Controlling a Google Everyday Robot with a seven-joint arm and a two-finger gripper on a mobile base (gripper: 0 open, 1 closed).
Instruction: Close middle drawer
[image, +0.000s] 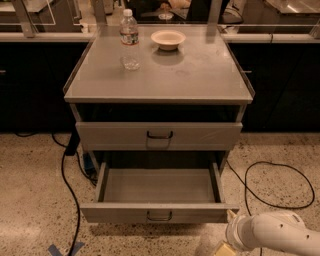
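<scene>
The middle drawer (159, 187) is pulled far out of the grey cabinet, showing its shallow empty grey tray. Its low flat front (115, 213) carries a small dark loop handle (160, 216). Above it the taller-fronted top drawer (200, 136) is shut. The lowest drawer is hidden under the open one. My white arm (272, 234) enters at the bottom right. The gripper (223, 248) sits at the frame's lower edge, just right of and below the open drawer's front right corner, mostly cut off.
On the cabinet top (195, 75) stand a clear water bottle (129, 39) and a small pale bowl (168, 38). Black cables lie on the speckled floor at the left (65, 175) and the right (280, 185). Dark counters run behind the cabinet.
</scene>
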